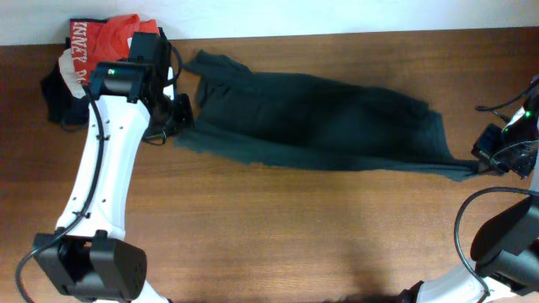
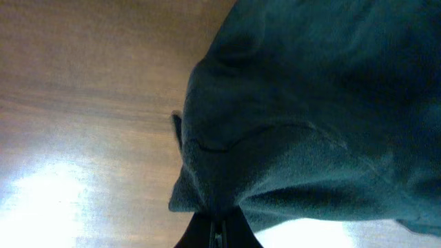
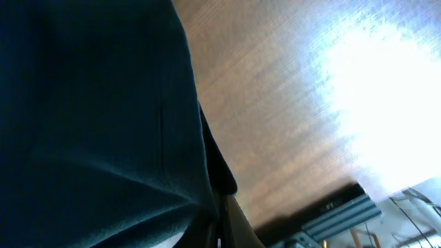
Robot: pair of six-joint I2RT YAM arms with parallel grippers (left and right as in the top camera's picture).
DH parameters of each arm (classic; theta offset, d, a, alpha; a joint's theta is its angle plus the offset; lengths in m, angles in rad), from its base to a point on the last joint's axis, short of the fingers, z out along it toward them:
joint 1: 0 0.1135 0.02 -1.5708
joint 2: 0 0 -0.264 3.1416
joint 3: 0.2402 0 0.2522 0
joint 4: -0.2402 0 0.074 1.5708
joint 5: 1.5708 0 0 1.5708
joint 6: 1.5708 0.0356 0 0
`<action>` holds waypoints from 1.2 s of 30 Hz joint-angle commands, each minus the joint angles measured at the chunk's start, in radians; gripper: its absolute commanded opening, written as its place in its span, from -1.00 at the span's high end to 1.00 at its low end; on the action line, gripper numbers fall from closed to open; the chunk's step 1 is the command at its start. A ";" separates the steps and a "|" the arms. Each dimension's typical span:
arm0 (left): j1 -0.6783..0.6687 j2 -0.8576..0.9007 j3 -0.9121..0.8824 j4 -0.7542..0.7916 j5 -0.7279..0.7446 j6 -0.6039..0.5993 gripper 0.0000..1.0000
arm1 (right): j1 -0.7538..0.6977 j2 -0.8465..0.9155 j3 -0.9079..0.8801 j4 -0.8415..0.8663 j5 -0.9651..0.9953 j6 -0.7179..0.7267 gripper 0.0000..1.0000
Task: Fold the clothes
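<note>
Jaws of our left gripper [image 1: 178, 116] are pinched onto the left end of the dark T-shirt [image 1: 312, 118], and our right gripper [image 1: 487, 160] clamps its right corner. We see the shirt stretched between them across the wooden table [image 1: 295, 227]. A red-orange shirt [image 1: 105, 38] lies behind our left arm.

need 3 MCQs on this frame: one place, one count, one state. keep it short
1. Where is the red-orange shirt in the overhead view? A) top left B) centre C) bottom right
2. How many grippers hold the dark shirt? A) none B) one C) two
3. The dark shirt is: A) folded square B) stretched between the arms C) balled up

1 A: it lies by the left arm's wrist.
2 C: left gripper and right gripper each pinch an end.
3 B: one long unfolded band across the table.
</note>
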 commanded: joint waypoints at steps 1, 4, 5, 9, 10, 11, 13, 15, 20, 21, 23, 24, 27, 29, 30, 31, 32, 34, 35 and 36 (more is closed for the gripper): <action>0.000 0.084 0.010 0.048 -0.025 -0.006 0.99 | 0.000 -0.019 0.016 0.042 -0.010 -0.010 0.92; 0.000 0.150 0.010 0.073 -0.025 -0.006 0.99 | 0.010 -0.019 0.016 0.106 -0.010 -0.010 0.92; 0.000 0.167 0.010 0.087 -0.026 -0.006 0.99 | 0.016 -0.018 0.016 0.122 -0.010 -0.008 0.92; 0.000 0.210 0.010 0.179 -0.029 -0.006 0.99 | 0.085 -0.005 0.014 0.223 -0.010 -0.007 0.92; 0.000 0.213 0.010 0.213 -0.029 -0.006 0.99 | 0.103 0.001 0.014 0.241 -0.010 -0.006 0.92; 0.000 0.217 0.010 0.241 -0.030 -0.006 0.99 | 0.121 0.011 0.014 0.256 -0.010 -0.006 0.92; 0.000 0.227 0.010 0.277 -0.040 -0.006 0.99 | 0.154 0.033 0.014 0.275 -0.006 -0.006 0.92; 0.000 0.243 0.010 0.278 -0.043 -0.006 0.99 | 0.180 0.065 0.014 0.285 0.002 -0.006 0.92; 0.000 0.296 0.010 0.303 -0.047 -0.006 0.99 | 0.195 0.135 0.014 0.330 0.050 -0.006 0.92; 0.000 0.309 0.010 0.315 -0.059 -0.005 0.98 | 0.194 0.145 0.014 0.336 0.083 -0.006 0.92; 0.000 0.340 0.010 0.338 -0.114 -0.006 0.97 | 0.193 0.155 0.014 0.346 0.137 -0.006 0.92; 0.000 0.356 0.010 0.349 -0.134 -0.005 0.97 | 0.193 0.158 0.014 0.352 0.153 -0.007 0.92; 0.000 0.402 0.010 0.375 -0.153 -0.005 0.97 | 0.193 0.161 0.014 0.382 0.164 -0.007 0.92; 0.000 0.425 0.010 0.402 -0.153 -0.005 0.97 | 0.193 0.161 0.014 0.401 0.164 -0.006 0.92; 0.000 0.433 0.010 0.418 -0.153 -0.005 0.90 | 0.193 0.161 0.014 0.415 0.164 -0.006 0.91; 0.000 0.436 0.010 0.432 -0.153 -0.005 0.80 | 0.193 0.161 0.014 0.425 0.164 -0.006 0.85; 0.000 0.436 0.010 0.445 -0.153 -0.005 0.57 | 0.193 0.162 0.014 0.433 0.164 -0.006 0.45; 0.000 0.436 0.010 0.464 -0.153 -0.005 -0.17 | 0.193 0.162 0.014 0.436 0.164 -0.006 -0.15; 0.000 0.436 0.010 0.465 -0.153 -0.001 -0.24 | 0.193 0.162 0.014 0.434 0.169 -0.006 -0.77; 0.000 0.436 0.010 0.465 -0.153 0.023 -0.33 | 0.193 0.162 0.014 0.426 0.185 -0.006 -0.96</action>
